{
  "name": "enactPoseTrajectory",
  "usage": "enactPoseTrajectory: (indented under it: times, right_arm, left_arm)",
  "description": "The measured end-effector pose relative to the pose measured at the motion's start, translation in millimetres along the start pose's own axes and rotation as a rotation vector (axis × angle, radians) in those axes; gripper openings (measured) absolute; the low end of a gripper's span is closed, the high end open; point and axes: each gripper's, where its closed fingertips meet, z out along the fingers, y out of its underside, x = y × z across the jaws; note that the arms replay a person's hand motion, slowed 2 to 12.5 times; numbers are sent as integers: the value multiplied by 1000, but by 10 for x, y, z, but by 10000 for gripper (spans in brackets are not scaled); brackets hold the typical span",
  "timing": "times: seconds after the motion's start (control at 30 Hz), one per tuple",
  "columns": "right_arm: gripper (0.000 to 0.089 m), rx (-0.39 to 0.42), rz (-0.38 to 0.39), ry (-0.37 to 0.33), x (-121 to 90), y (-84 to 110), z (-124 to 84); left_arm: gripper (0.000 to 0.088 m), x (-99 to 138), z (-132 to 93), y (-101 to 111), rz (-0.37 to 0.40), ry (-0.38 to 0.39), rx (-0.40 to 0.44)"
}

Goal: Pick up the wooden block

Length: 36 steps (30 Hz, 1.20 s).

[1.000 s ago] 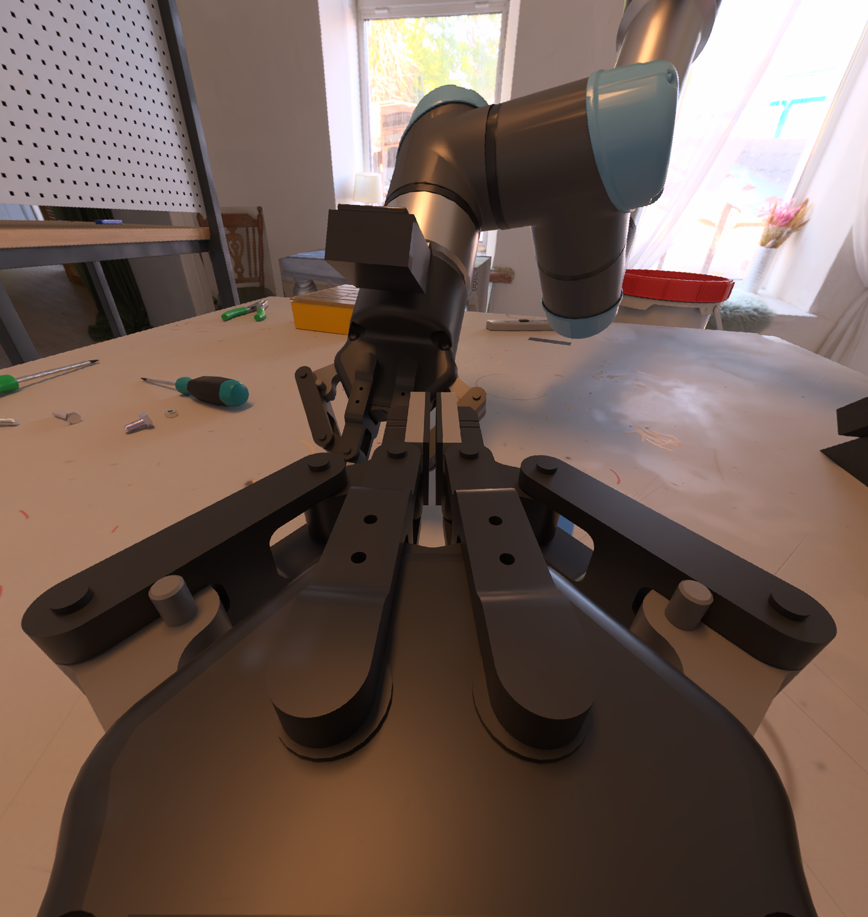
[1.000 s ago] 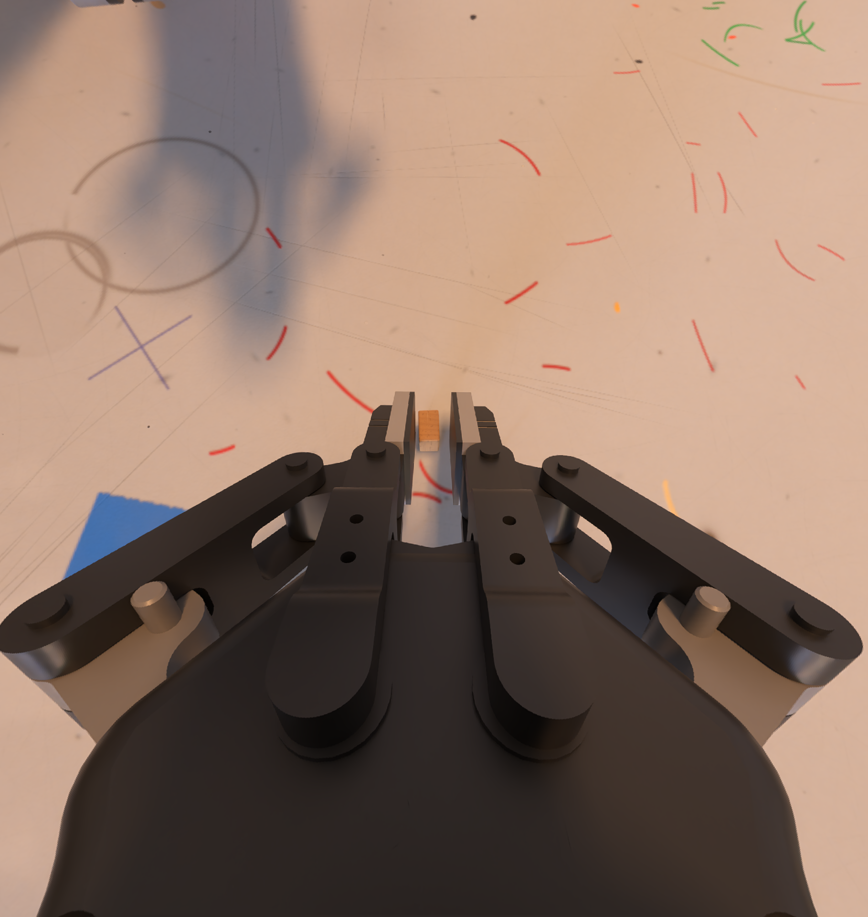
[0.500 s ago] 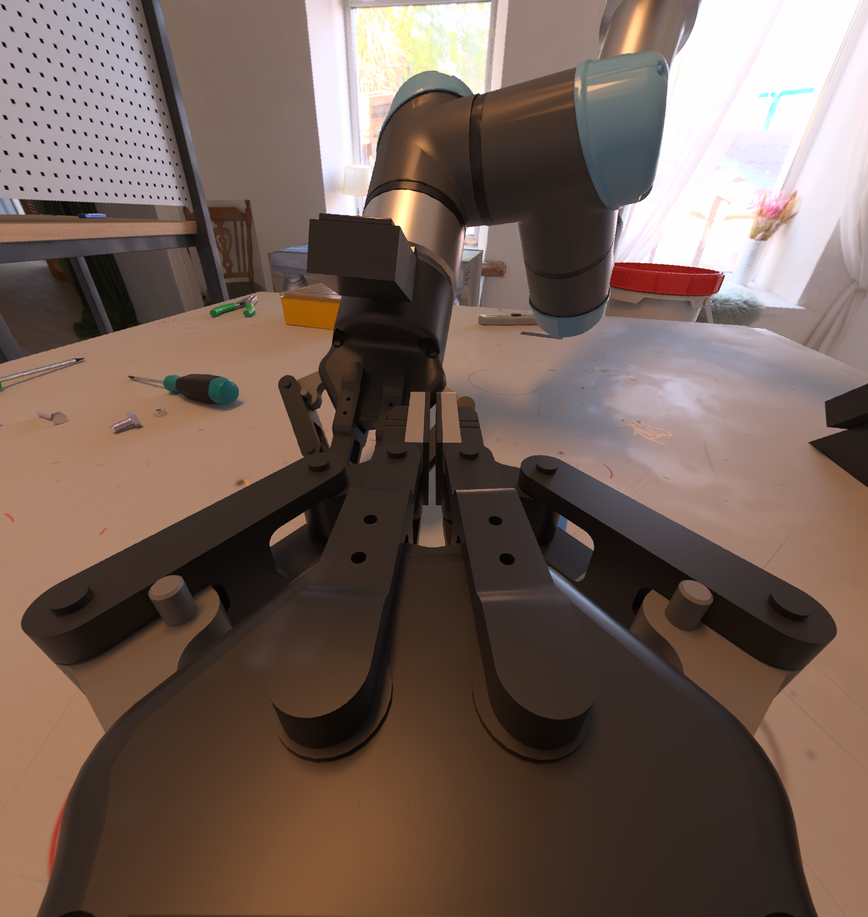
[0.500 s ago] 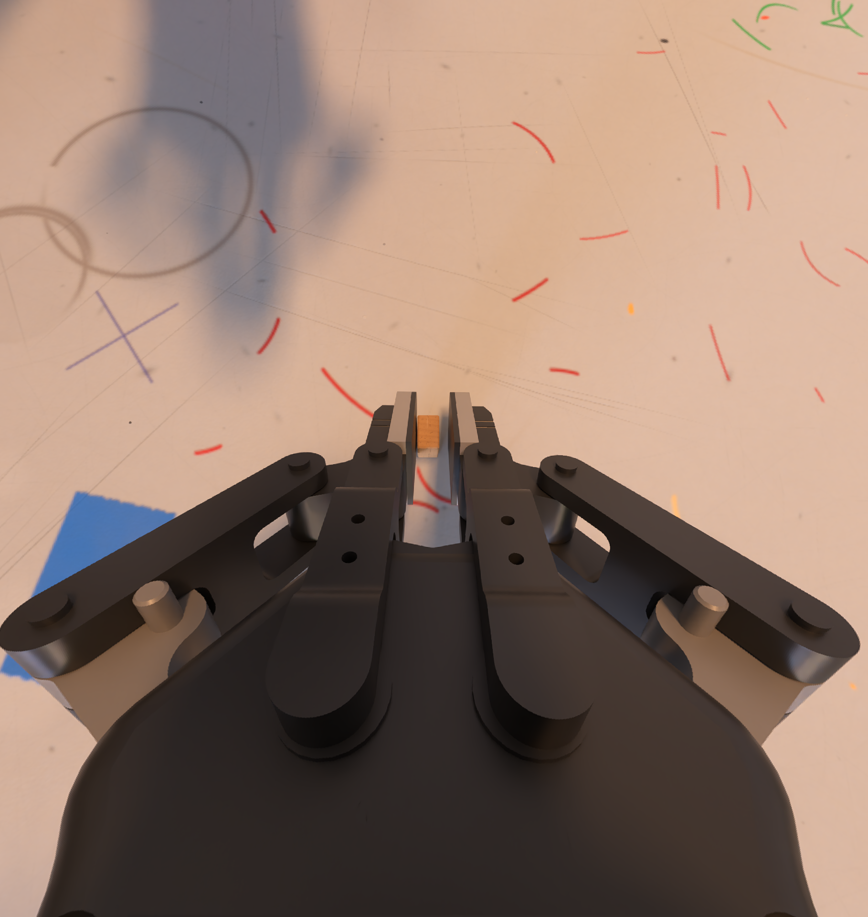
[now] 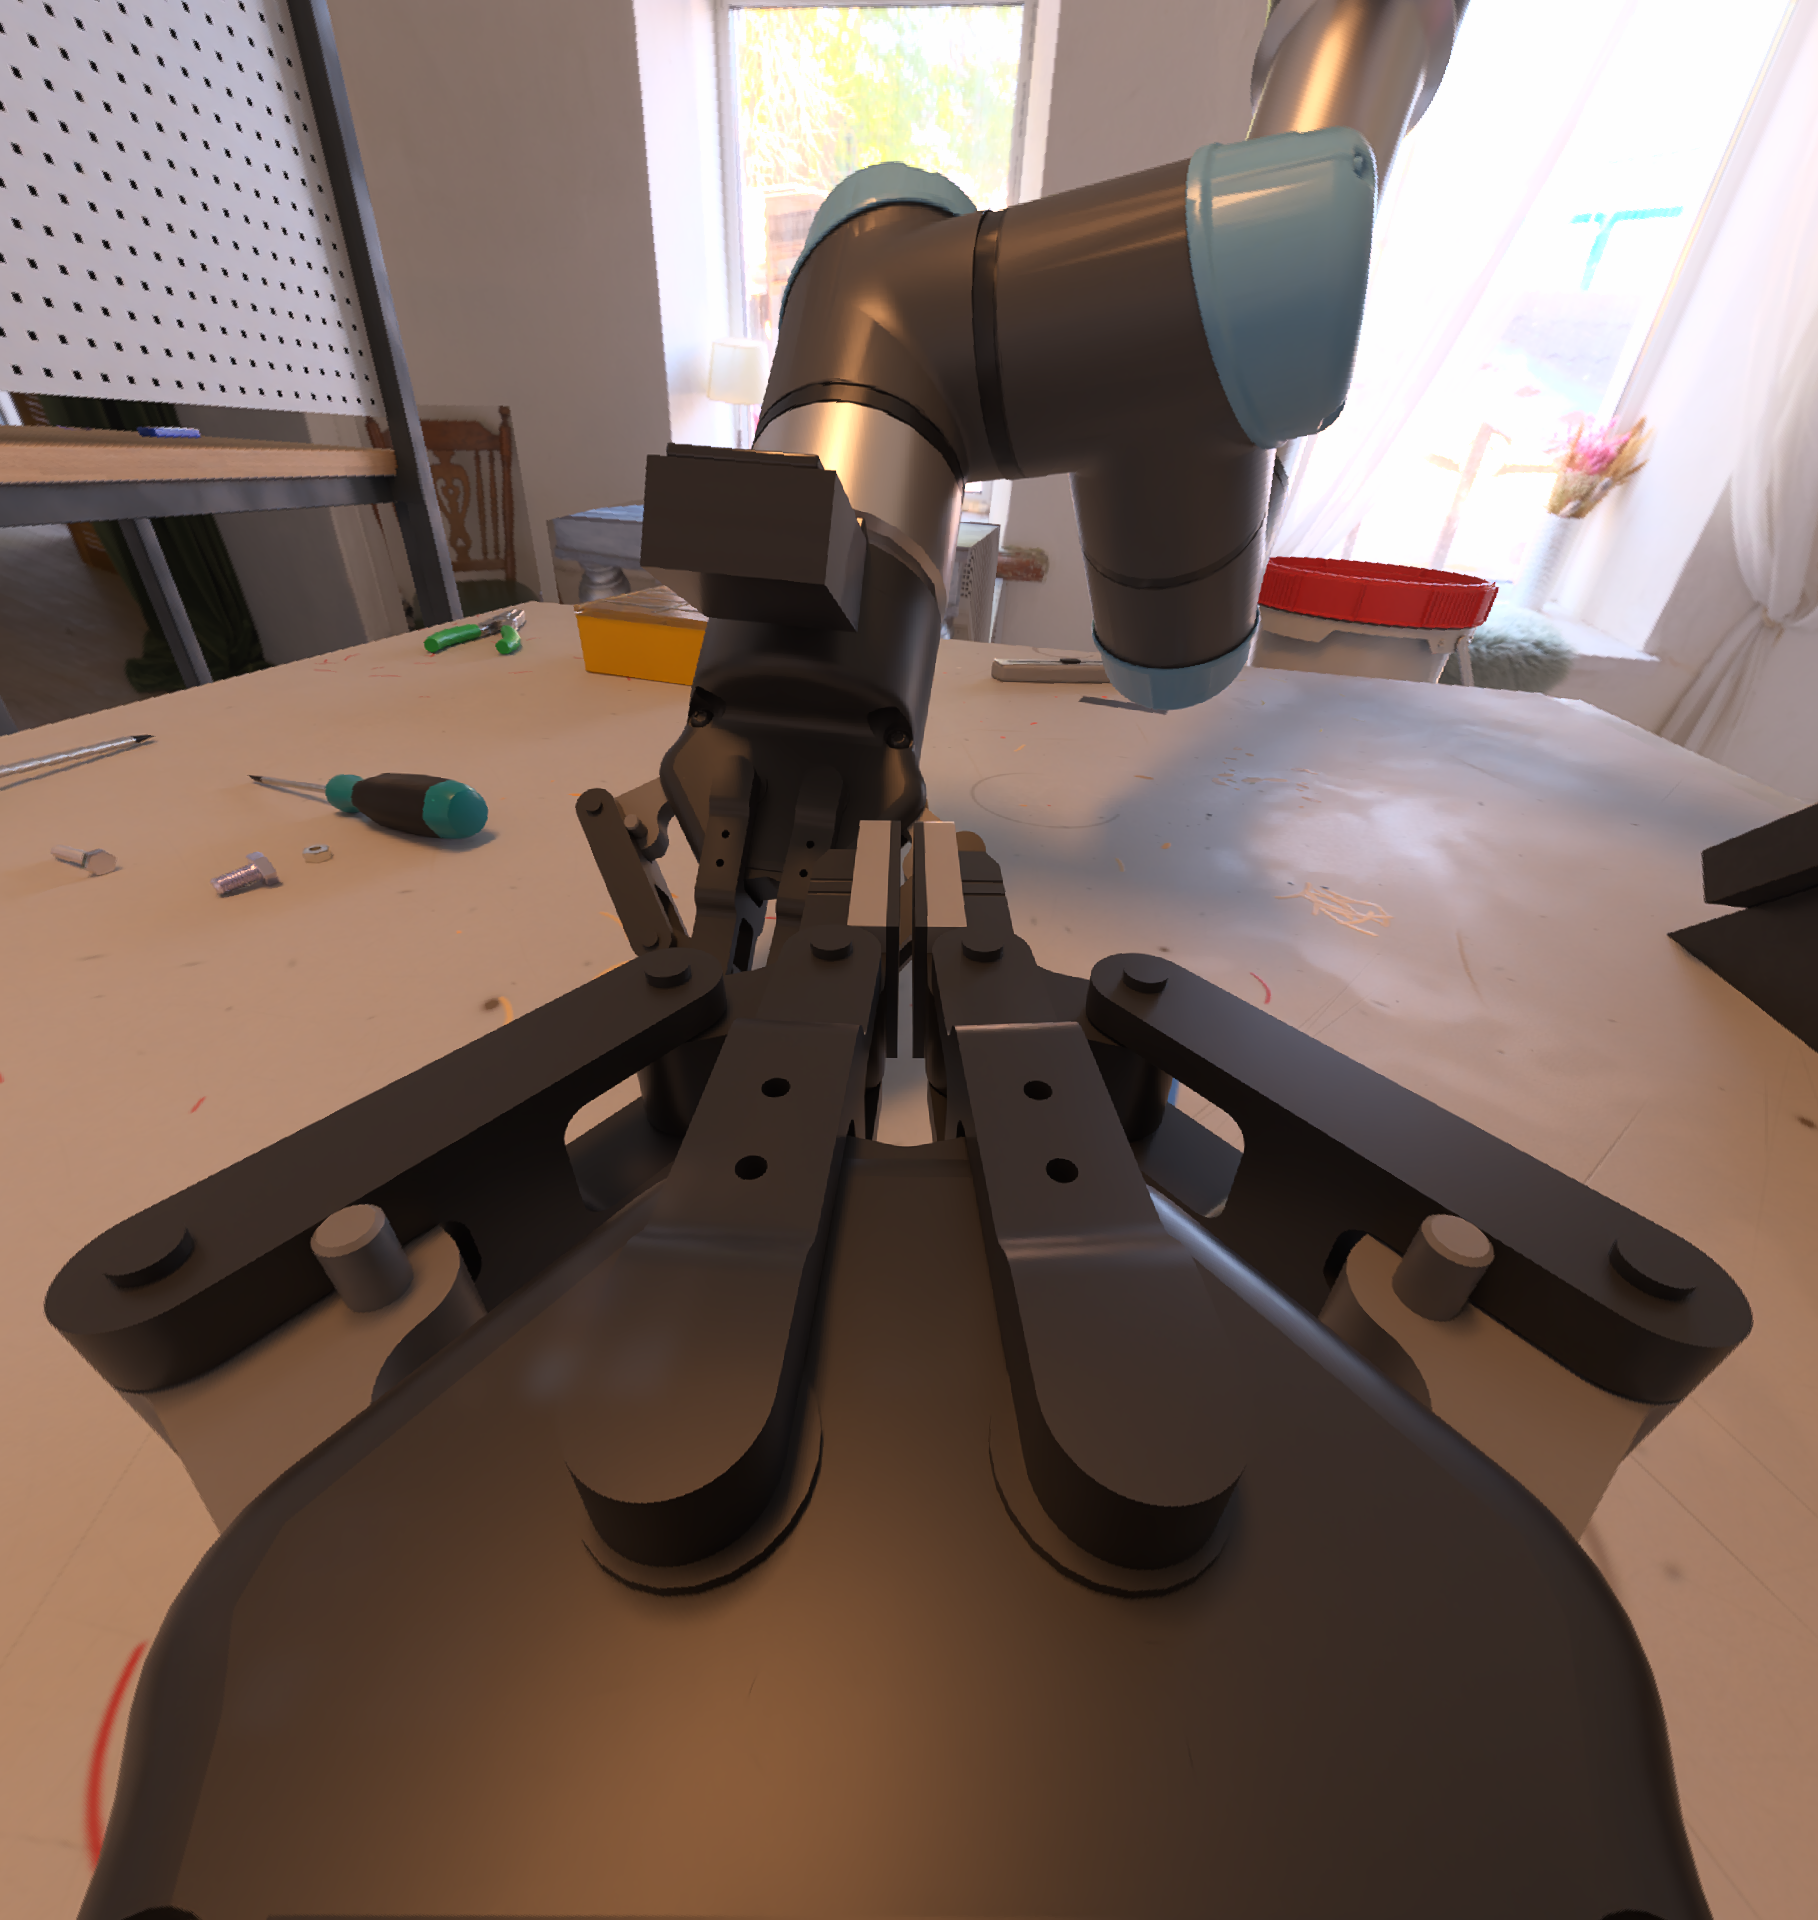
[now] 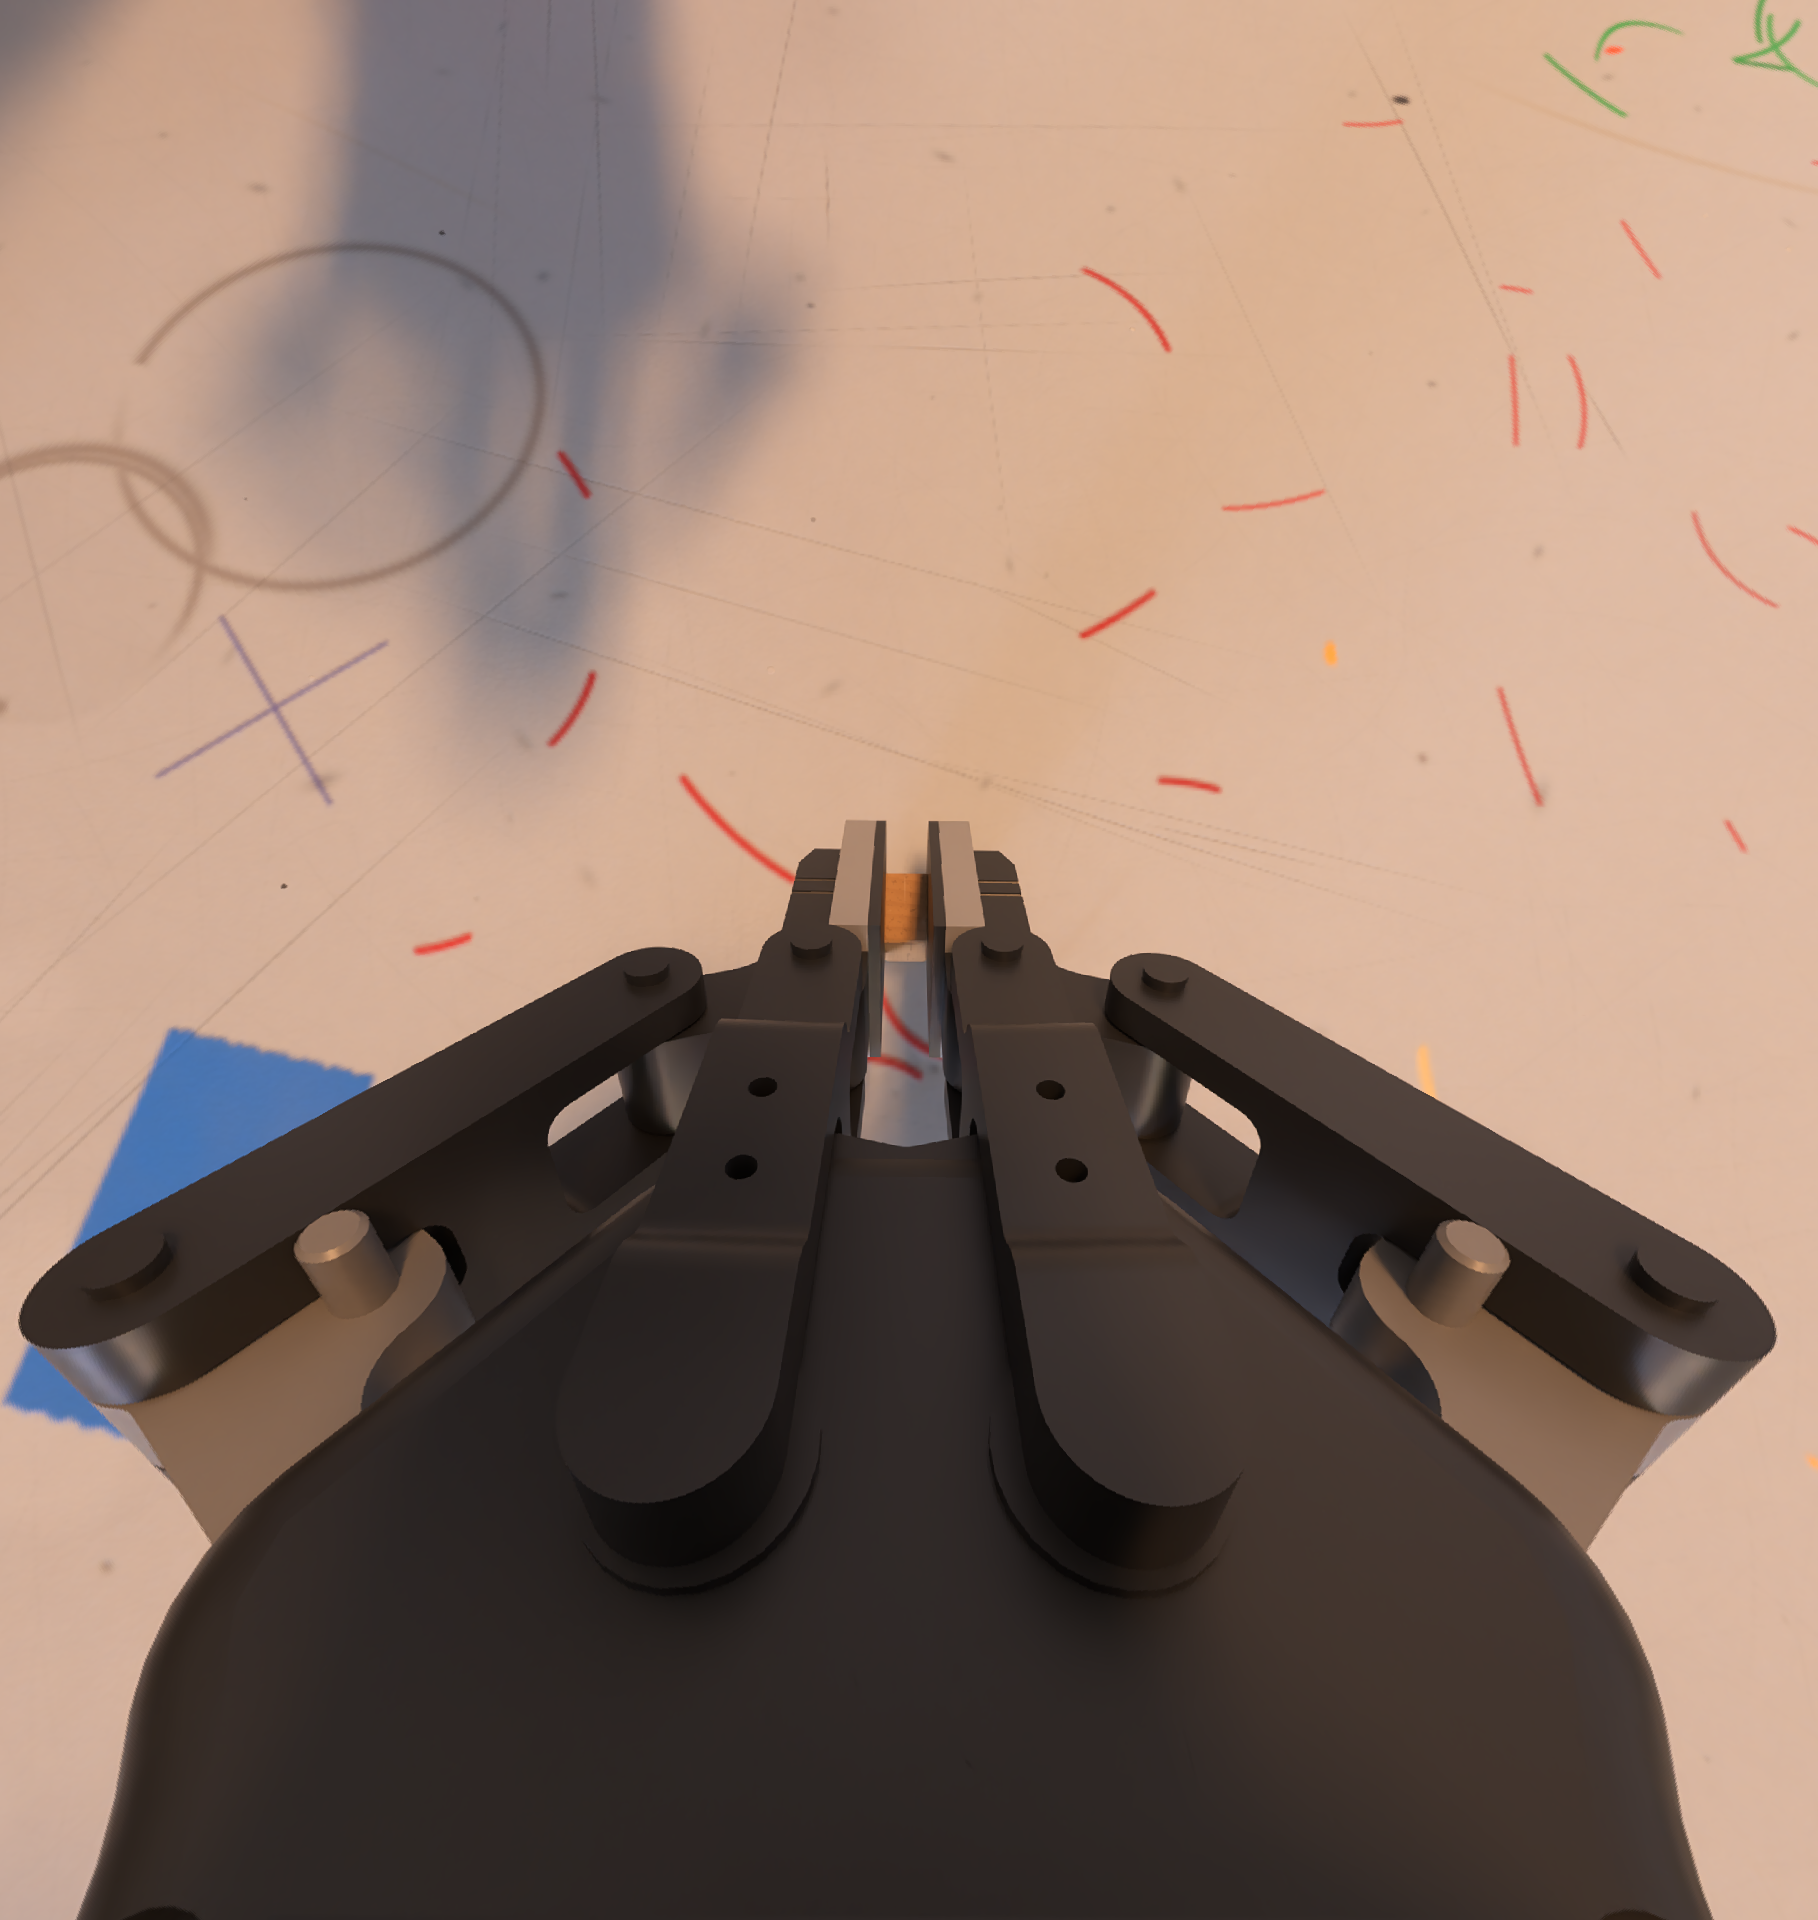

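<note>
The right gripper (image 6: 906, 873) has its two pale pads pressed against opposite sides of the wooden block (image 6: 904, 906), a small orange-brown piece pinched near the fingertips, which suits a thing this small: a grip at the very tips leaves the linkages free of the tabletop (image 6: 1300, 935). Whether the block rests on the surface or hangs just above it cannot be told, since the fingers hide its sides and underside. Beside the gripper a blue patch (image 6: 209, 1122) lies flat, partly covered by the linkage. The left gripper (image 5: 906, 883) holds nothing, its pads drawn nearly together, probably parked out of the way. In its view the block is hidden behind the other arm's gripper, while a screwdriver (image 5: 396, 802) and bolts (image 5: 245, 878) lie close together off to the left.
</note>
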Motion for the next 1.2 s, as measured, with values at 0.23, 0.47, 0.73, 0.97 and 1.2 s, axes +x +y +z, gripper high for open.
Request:
enactPoseTrajectory:
  times: [0.23, 0.47, 0.73, 0.97, 1.2]
  right_arm:
    - [69, 14, 8, -3, -7, -10, 6]
    - [70, 41, 30, -15, -16, -46, -6]
    - [70, 59, 39, -15, -19, -58, -35]
    - [70, 56, 38, -15, -27, -51, -31]
    - [70, 37, 34, -5, -10, -24, -18]
  left_arm:
    - [23, 20, 6, 12, 4, 9, -9]
    - [22, 19, 6, 13, 4, 7, -10]
    - [23, 15, 6, 17, 4, 4, -13]
    - [23, 11, 11, 23, 4, 1, -17]
    - [22, -1, 9, 19, -1, -4, -15]
